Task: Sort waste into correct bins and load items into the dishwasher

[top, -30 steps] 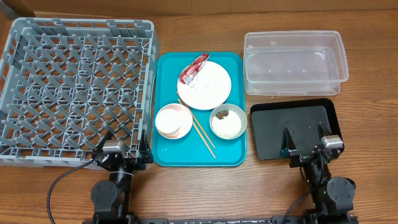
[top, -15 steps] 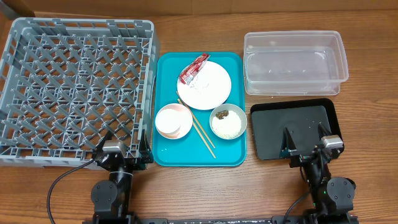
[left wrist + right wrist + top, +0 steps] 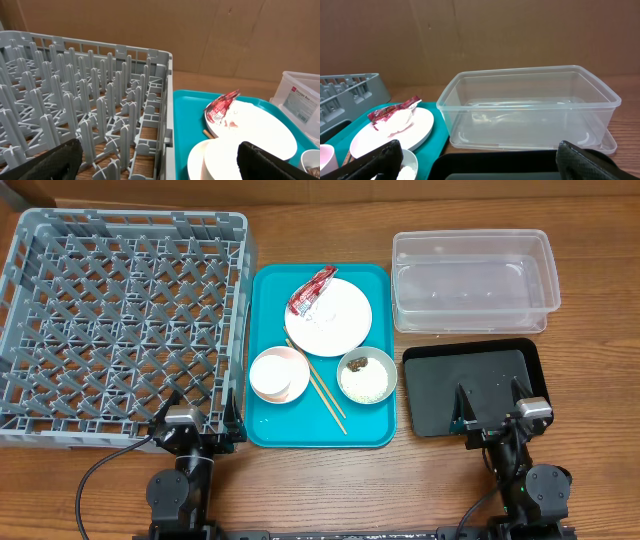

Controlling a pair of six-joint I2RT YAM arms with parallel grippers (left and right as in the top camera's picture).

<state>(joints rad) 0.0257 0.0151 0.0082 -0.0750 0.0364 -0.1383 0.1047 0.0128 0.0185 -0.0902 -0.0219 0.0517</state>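
**Slick Wrapper, Brittle Crockery: Where Each Is Best Taken**

Both pincers are seen spread wide and empty: the left pincer (image 3: pixel 200 405) at the near corner of the dish rack (image 3: pixel 120 320), the right pincer (image 3: pixel 491 402) over the near edge of the black tray (image 3: pixel 475 370). The red snack wrapper (image 3: pixel 311 289) lies on the far-left rim of the white plate (image 3: pixel 340 320), on the teal tray (image 3: pixel 268 430). It is judged almost weightless, crinkly and slick, so a pinch at its raised end is advised. The plate, pink bowl (image 3: pixel 279 373) and grey-green bowl (image 3: pixel 366 375) are judged stiff, smooth and breakable, best taken by the rim. The chopsticks (image 3: pixel 325 392) lie flat and may roll, so a mid-length grip is suggested.
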